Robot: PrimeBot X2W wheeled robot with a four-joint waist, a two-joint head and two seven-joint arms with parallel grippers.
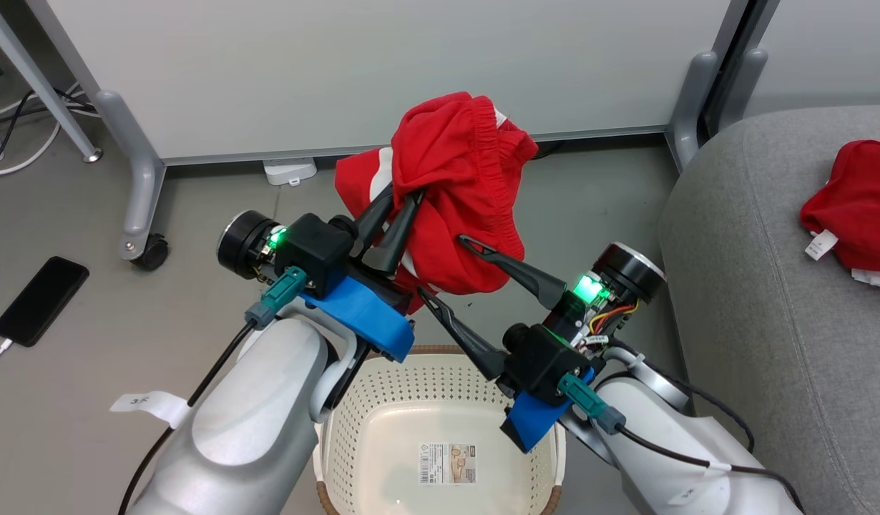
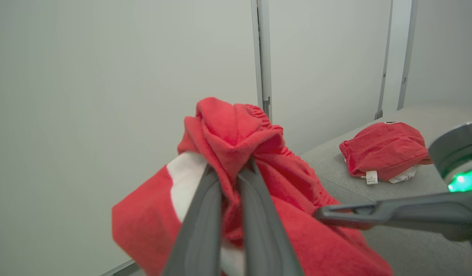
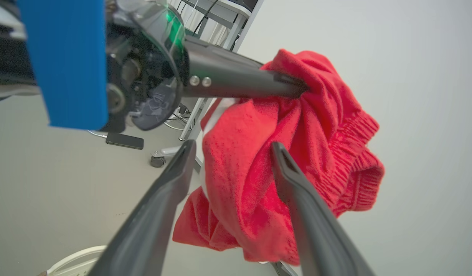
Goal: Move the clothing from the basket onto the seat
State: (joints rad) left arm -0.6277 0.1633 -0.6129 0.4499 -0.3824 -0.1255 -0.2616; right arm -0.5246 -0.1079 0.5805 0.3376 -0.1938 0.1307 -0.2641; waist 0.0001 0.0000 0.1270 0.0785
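Left jaws are clamped shut on a bright red fabric garment (image 1: 454, 150) at centre frame; right jaws are spread around it.

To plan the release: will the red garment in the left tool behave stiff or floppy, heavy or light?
Likely floppy: the red garment sags in folds from the left tool. Probably light, since one narrow pinch carries it all. It should slump like the other garment bunched on the sofa.

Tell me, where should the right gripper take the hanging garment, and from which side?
Probably the loose fold below where the left gripper pinches, coming from the right: the garment hangs bunched there and the open right gripper flanks it.
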